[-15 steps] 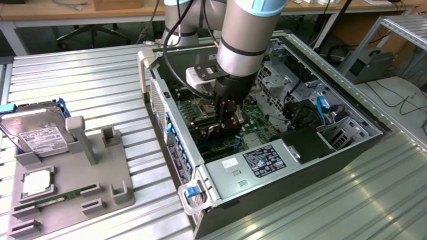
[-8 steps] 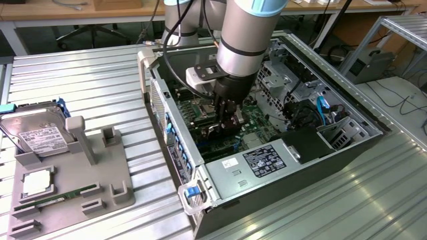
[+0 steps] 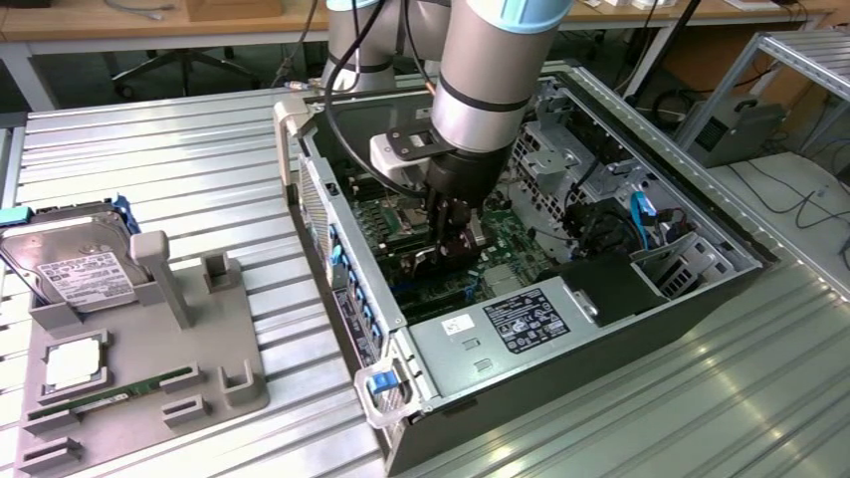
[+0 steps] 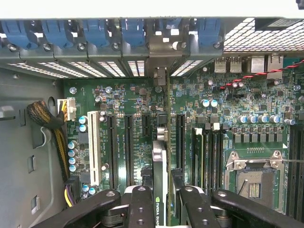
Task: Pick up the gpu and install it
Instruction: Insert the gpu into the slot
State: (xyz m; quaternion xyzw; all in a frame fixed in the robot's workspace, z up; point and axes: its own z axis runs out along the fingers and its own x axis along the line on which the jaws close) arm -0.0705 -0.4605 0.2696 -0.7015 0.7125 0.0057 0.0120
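Gripping the gpu (image 4: 160, 164) edge-on between its two fingers, the end effector (image 4: 160, 202) holds the card upright just over the motherboard (image 4: 118, 102) inside the open computer case (image 3: 691, 289). The card's long axis runs straight away from the fingers, parallel to the expansion slots, its silver bracket (image 4: 161, 47) reaching the rear slot openings beneath the blue retention clips (image 4: 97, 33).

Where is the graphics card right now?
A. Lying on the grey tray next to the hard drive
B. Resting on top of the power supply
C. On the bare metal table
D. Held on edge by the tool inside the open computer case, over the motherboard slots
D: the tool grips the gpu on edge, down inside the computer case above the motherboard slots.
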